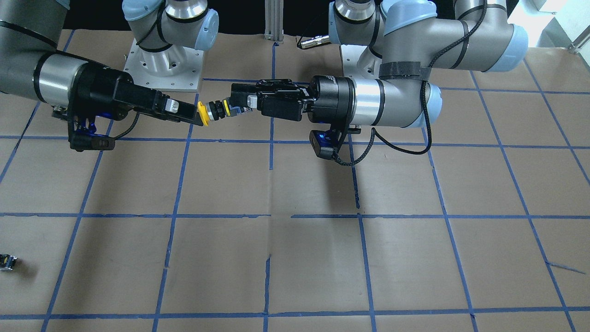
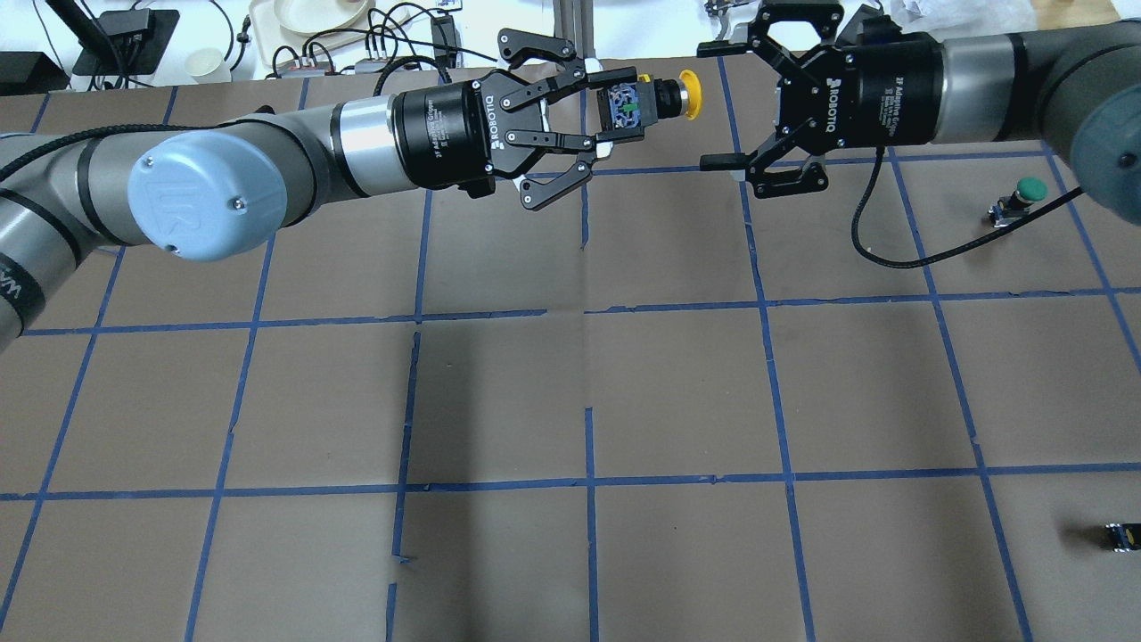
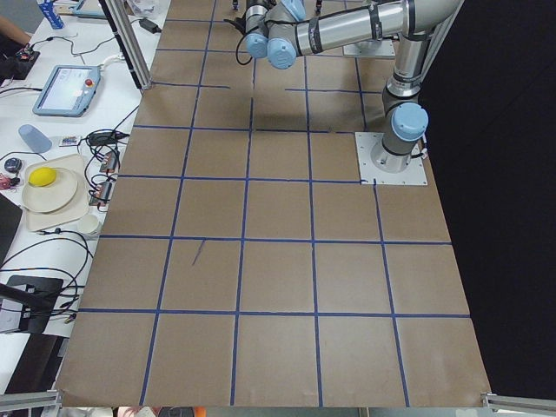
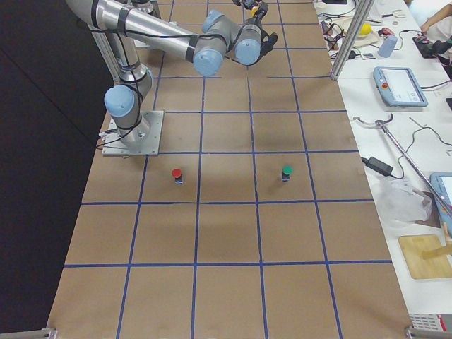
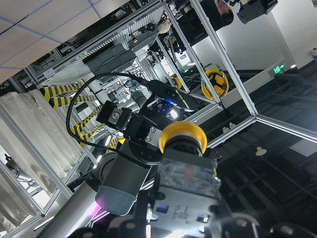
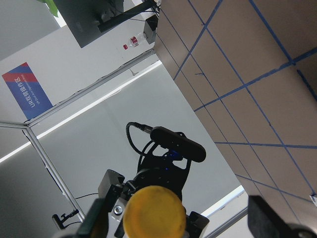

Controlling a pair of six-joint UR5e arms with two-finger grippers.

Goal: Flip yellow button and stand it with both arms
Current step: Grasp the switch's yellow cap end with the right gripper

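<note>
Left gripper (image 2: 615, 111): clamped on yellow button (image 2: 655, 100) body, held aloft, axis horizontal.
Right gripper (image 2: 718, 103): fingers spread apart, tips just beside button's yellow cap.

Arms: two, the left arm (image 2: 214, 192) and the right arm (image 2: 1025, 71).
Grippers: two, the left gripper (image 2: 608, 111) and the right gripper (image 2: 713, 102).
Buttons: three, namely a yellow button (image 2: 655, 96), a green button (image 2: 1016, 201) and a red button (image 4: 176, 174).
Small black part (image 2: 1119, 536): none.
</note>
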